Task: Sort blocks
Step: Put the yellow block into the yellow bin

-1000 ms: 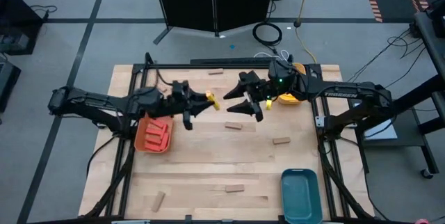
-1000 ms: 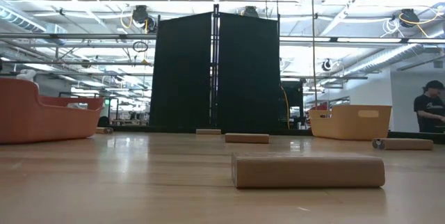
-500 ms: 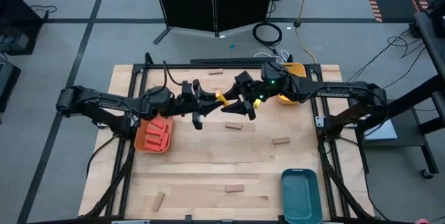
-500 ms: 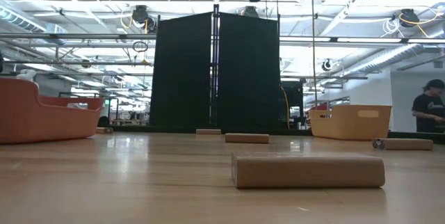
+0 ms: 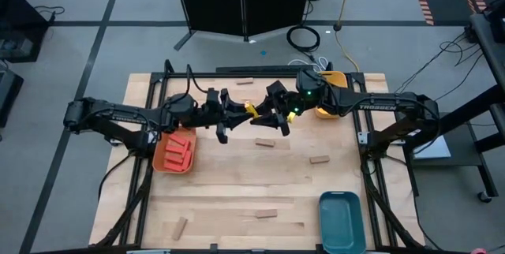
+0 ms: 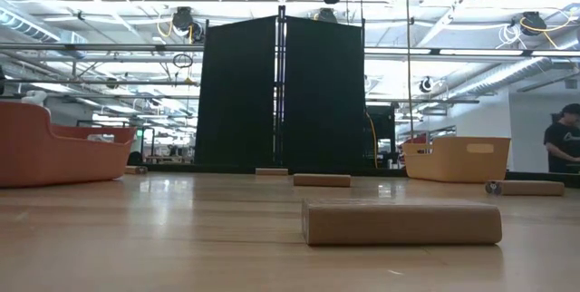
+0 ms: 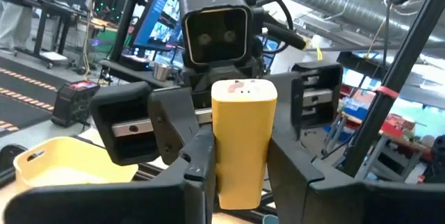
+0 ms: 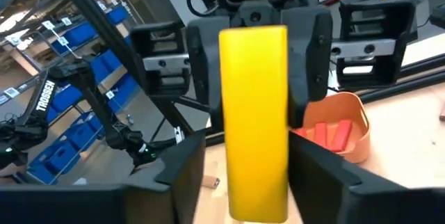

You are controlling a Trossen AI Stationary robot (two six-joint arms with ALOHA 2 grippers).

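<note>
A yellow block (image 5: 251, 110) hangs in the air over the table's far middle, between my two grippers, which face each other. My left gripper (image 5: 241, 113) is shut on it and comes from the left. My right gripper (image 5: 268, 117) is open, and its fingers (image 8: 188, 175) stand on either side of the block's other end (image 8: 254, 182) with a narrow gap. Red blocks lie in the orange tray (image 5: 162, 159). Tan blocks lie flat on the table (image 5: 265, 143) (image 5: 319, 159) (image 5: 266, 214) (image 5: 181, 226) (image 5: 243, 81). My left gripper pinches the yellow block's end (image 7: 243, 186) between its two fingers (image 7: 198, 175). The fingers come level from the table's left and point across the block. The block is lifted clear.
A yellow tray (image 5: 335, 77) sits at the far right, partly under my right arm. A teal tray (image 5: 341, 221) sits at the near right edge. In the low view a tan block (image 6: 401, 222) lies close by. A person (image 6: 564, 145) stands in the room beyond.
My left gripper carried the yellow block toward the table's right, and my right gripper moved toward the left, until they met over the far middle. In the last half second both have stayed almost still.
</note>
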